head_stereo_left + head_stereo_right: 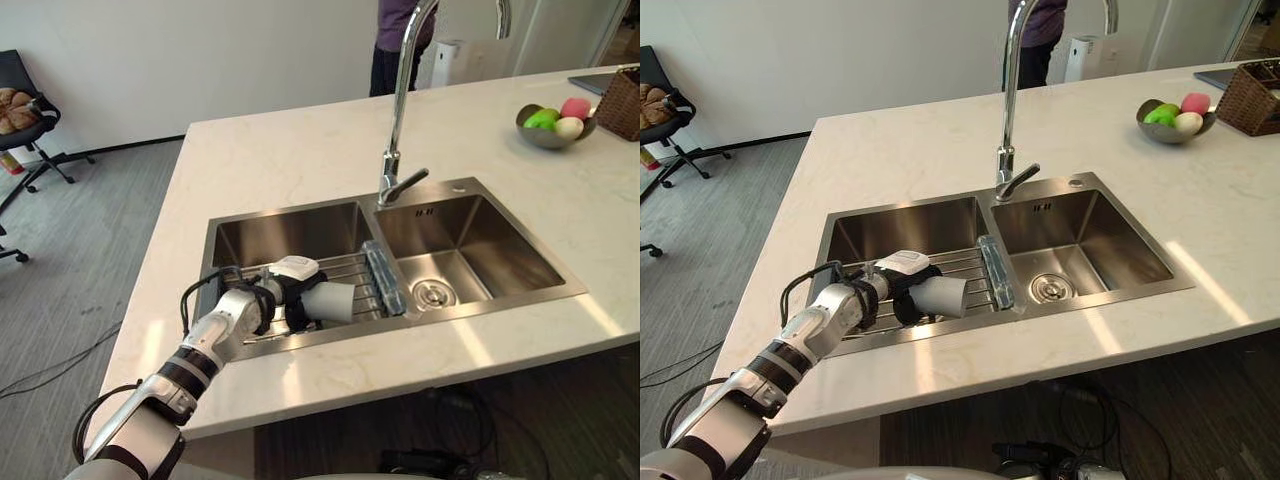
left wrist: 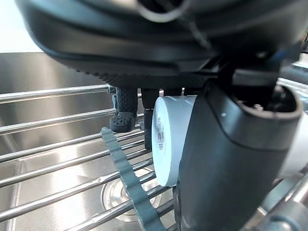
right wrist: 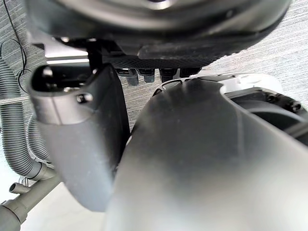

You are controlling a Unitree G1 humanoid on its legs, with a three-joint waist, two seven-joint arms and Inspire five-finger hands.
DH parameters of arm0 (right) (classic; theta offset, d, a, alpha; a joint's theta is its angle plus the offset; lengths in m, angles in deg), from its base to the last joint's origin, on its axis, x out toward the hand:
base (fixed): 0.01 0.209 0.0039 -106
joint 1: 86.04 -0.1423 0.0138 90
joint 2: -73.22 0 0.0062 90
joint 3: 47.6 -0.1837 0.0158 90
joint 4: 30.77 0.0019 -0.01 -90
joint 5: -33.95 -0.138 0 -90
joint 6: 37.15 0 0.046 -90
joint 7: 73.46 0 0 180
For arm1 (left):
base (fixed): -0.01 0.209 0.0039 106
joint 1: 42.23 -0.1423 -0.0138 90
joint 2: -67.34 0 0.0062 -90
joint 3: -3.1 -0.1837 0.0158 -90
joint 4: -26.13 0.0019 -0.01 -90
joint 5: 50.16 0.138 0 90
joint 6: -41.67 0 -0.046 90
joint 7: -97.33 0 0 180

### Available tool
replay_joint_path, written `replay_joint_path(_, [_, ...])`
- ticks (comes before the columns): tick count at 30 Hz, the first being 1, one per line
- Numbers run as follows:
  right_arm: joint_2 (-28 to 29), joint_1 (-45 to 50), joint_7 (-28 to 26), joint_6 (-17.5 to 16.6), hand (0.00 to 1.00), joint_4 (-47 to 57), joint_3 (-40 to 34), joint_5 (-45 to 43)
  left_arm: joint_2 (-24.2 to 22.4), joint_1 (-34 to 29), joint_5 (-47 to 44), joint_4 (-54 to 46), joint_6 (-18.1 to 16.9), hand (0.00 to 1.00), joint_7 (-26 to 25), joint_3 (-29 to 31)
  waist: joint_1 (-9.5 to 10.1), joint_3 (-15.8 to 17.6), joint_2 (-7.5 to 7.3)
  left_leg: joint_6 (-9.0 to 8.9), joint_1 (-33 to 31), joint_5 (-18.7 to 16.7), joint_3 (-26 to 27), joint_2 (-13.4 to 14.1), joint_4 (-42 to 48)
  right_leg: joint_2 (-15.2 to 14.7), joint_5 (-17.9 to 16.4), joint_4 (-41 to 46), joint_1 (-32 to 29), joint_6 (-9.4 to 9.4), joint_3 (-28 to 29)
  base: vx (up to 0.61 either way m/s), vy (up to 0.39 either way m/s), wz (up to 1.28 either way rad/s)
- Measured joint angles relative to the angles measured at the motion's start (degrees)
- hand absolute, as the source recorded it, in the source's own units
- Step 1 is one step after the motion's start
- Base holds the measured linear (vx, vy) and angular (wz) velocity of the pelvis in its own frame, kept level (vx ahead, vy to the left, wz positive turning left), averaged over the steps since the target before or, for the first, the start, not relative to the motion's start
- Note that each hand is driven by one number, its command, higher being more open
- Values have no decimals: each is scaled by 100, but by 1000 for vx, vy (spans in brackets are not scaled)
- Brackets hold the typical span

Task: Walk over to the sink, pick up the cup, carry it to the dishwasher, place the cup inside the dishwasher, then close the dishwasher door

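Cup [image 1: 335, 302], which I judged light, rigid and slippery, lay at lower left, my left hand [image 1: 283, 298] clasped round its side wall.

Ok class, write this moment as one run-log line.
phase: grasp | left hand: fingers curled round cup | cup: on its side over rack in sink | right hand: idle

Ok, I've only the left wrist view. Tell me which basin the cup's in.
Observer: The left basin. The cup lies on its side on the rack, mouth toward the divider, with the left hand round its base.
Operator: Now tell me what stands near it before I lift.
Observer: The tap rises behind the divider, right of the cup. Its spout curves rightward, away from the cup.
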Motion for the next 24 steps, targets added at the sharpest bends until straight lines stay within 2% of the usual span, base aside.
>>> replay_joint_path(2, [-4, 0, -1, -33, 100, 0, -1, -1, 29, -107, -377, 19, -69, 0, -182, 124, 3, 6, 14, 7, -30, -3, -51, -7, 0, -4, 0, 0, -18, 0, -16, 12, -4, 6])
replay_joint_path(7, [8, -9, -13, -153, 100, 9, -18, -7, 51, -493, -2166, 159, -119, 0, -335, 674, 7, 60, 48, 45, -108, 26, -133, -25, 0, 17, 19, 4, -36, -27, -96, 38, -3, 6])
replay_joint_path(13, [9, -10, -13, -140, 100, -1, -18, -16, -134, -900, -3509, 195, -191, 0, -559, 975, 103, 75, 42, 53, -111, -7, -213, -28, 0, 19, 15, 32, -12, -15, -134, 47, 3, 4])
replay_joint_path(16, [26, -5, -12, -137, 100, -1, -21, -19, -325, -1146, -4515, 183, -145, 0, -476, 1338, 144, 101, 3, 54, -95, -6, -262, -29, 1, 14, 15, 32, 26, -14, -175, -10, 1, 7])
replay_joint_path(18, [41, 25, -13, -122, 100, -1, -62, -18, -534, -1409, -5477, 13, 10, 0, -290, 1716, 216, 118, -31, 58, -56, -4, -321, -30, 2, 5, 15, 31, 98, -14, -226, -26, 4, 12])
replay_joint_path(24, [48, 167, -12, -157, 100, 13, -126, -14, -751, -1939, -6693, -1125, 47, 0, -300, 2333, 520, 114, -103, 86, -60, 16, -440, -55, 7, -31, 13, 29, 142, -13, -308, -32, 3, 9])
